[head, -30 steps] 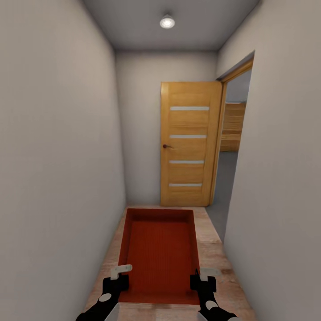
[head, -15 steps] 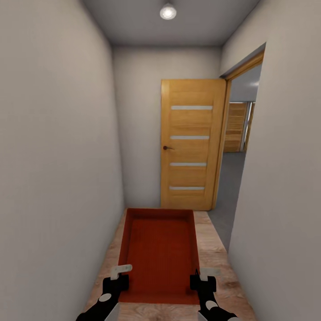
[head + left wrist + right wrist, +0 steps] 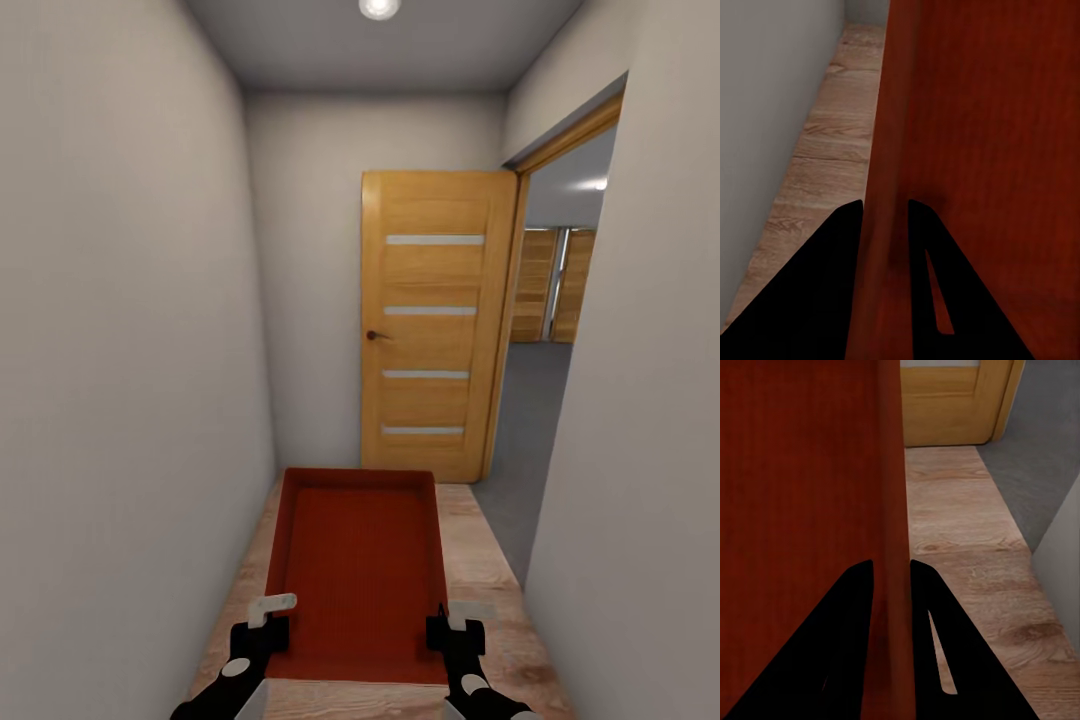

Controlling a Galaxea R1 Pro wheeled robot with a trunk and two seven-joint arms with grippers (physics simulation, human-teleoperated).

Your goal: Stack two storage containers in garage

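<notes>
I hold one orange-red storage container level in front of me, low over the wood-plank hallway floor. My left gripper is shut on its left wall near the close corner. My right gripper is shut on its right wall. In the left wrist view the left gripper straddles the thin wall of the container. In the right wrist view the right gripper pinches the wall of the container the same way. The garage's dark grey floor shows through a doorway ahead on the right.
I am in a narrow hallway with a pale wall close on the left and another on the right. An open wooden door stands against the end wall. Wooden plank sliding doors show far inside the garage.
The camera has moved forward along the hallway, so the door and doorway look larger and more of the garage shows. The container stays in both grippers as before.
</notes>
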